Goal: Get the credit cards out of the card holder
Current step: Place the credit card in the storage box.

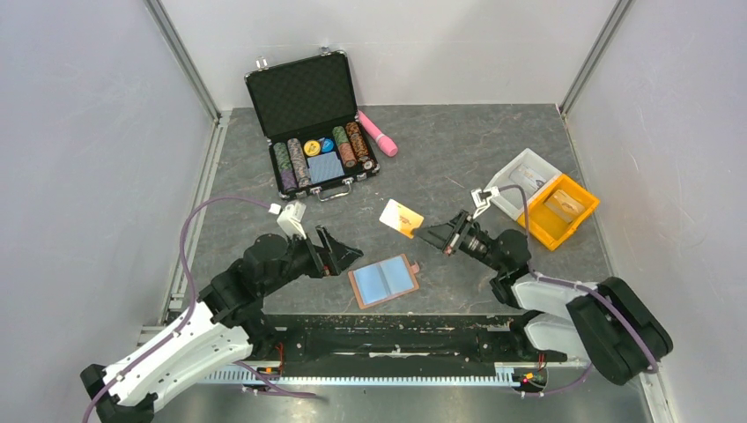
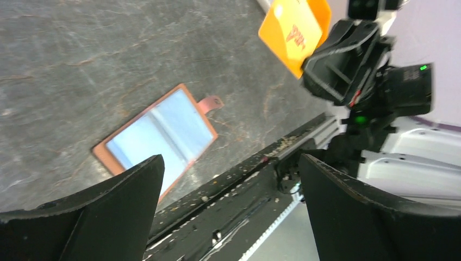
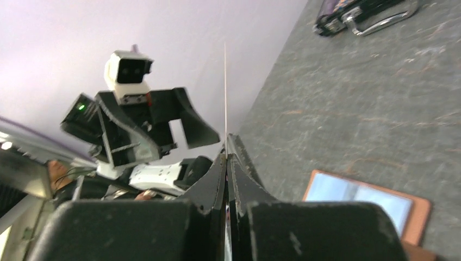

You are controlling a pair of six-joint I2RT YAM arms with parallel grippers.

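Note:
The card holder (image 1: 383, 280) lies open on the grey table, brown rim and light blue pockets facing up, its small tab at the right. It also shows in the left wrist view (image 2: 163, 130) and the right wrist view (image 3: 364, 201). An orange-yellow credit card (image 1: 401, 218) hangs in the air above and right of the holder, with my right gripper (image 1: 423, 234) shut on its edge. In the right wrist view the card (image 3: 225, 81) shows edge-on, rising from the shut gripper (image 3: 227, 157). My left gripper (image 1: 339, 256) stands open and empty just left of the holder (image 2: 231, 163).
A black poker chip case (image 1: 313, 123) stands open at the back, a pink object (image 1: 379, 134) beside it. A yellow bin (image 1: 559, 210) and a clear container (image 1: 524, 176) sit at the right. A black rail (image 1: 388, 339) runs along the near edge.

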